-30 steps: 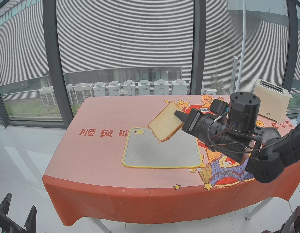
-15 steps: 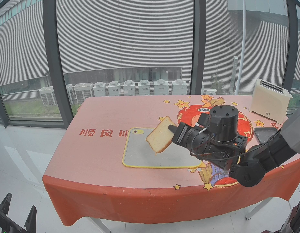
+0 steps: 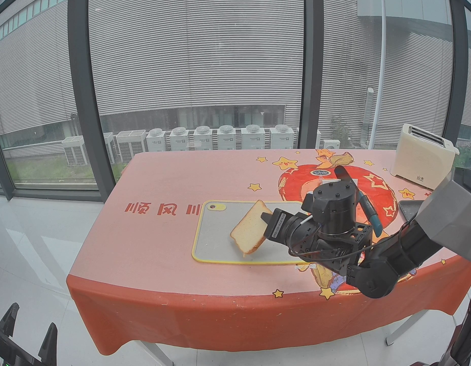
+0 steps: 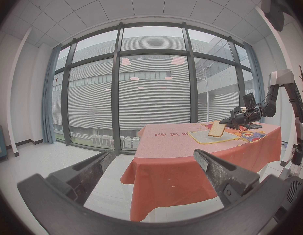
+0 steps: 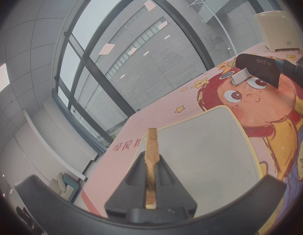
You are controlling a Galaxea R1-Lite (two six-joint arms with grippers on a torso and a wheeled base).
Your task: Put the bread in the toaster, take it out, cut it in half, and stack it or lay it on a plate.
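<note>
Orange cloth covers the table (image 3: 159,250) before the tall windows, and on it lies the cutting board (image 3: 215,240), which we take as our mark. Over the board's middle our right gripper (image 3: 265,223) is clamped on the bread (image 3: 249,227), pinching the slice across its thickness at the edge nearest the toaster (image 3: 423,158), which stands well beyond the board's far right corner. The slice juts from the fingertips toward the board's left side, on edge and tilted, its lowest corner close to the board's near rim. We cannot tell whether it touches. We judge its broad face must tip down onto the board before any cut. The head view gives us that broad face, whereas the right wrist view gives the slice edge-on between the jaws, plus a dark blade (image 5: 259,67) lying off the board toward the toaster. Our left gripper (image 4: 154,155) gapes wide, holding nothing, well away from the board, so the right arm is nearer.
</note>
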